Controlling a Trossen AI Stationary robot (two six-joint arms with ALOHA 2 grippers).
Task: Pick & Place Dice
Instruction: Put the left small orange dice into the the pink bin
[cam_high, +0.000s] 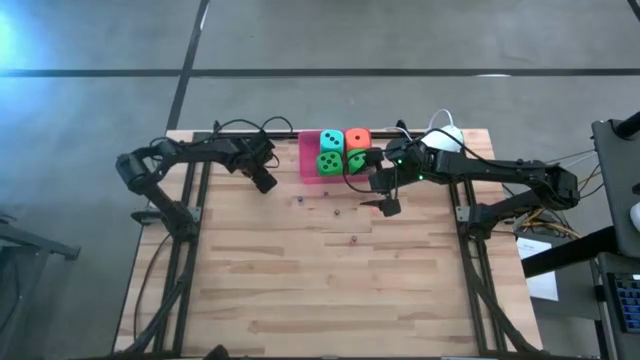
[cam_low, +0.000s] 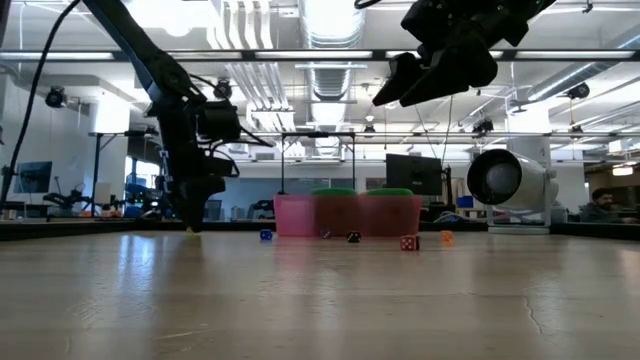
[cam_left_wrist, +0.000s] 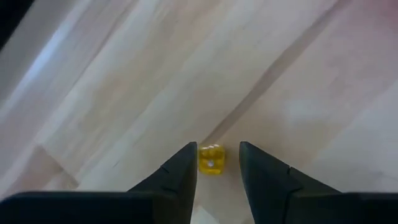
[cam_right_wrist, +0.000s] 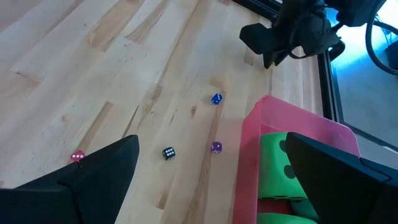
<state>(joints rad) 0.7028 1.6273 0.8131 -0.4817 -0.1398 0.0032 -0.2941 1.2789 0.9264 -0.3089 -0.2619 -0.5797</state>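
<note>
Four big dice sit in a pink bin (cam_high: 306, 160) at the table's far middle: a teal one (cam_high: 331, 140), an orange one (cam_high: 358, 139) and two green ones (cam_high: 329, 164) (cam_high: 357, 160). My left gripper (cam_high: 265, 182) points down just left of the bin, low over the table (cam_low: 192, 222). It is open, its fingertips (cam_left_wrist: 217, 149) on either side of a small yellow die (cam_left_wrist: 211, 158) that lies on the wood. My right gripper (cam_high: 385, 197) hangs open above the table, near the bin's right side (cam_right_wrist: 211, 140), with nothing between its fingers.
Small loose dice lie on the wood in front of the bin: blue (cam_right_wrist: 216, 98), black (cam_right_wrist: 168, 153), purple (cam_right_wrist: 216, 147) and pink (cam_right_wrist: 77, 156). A white rounded device (cam_high: 445, 138) stands at the back right. The table's near half has free room.
</note>
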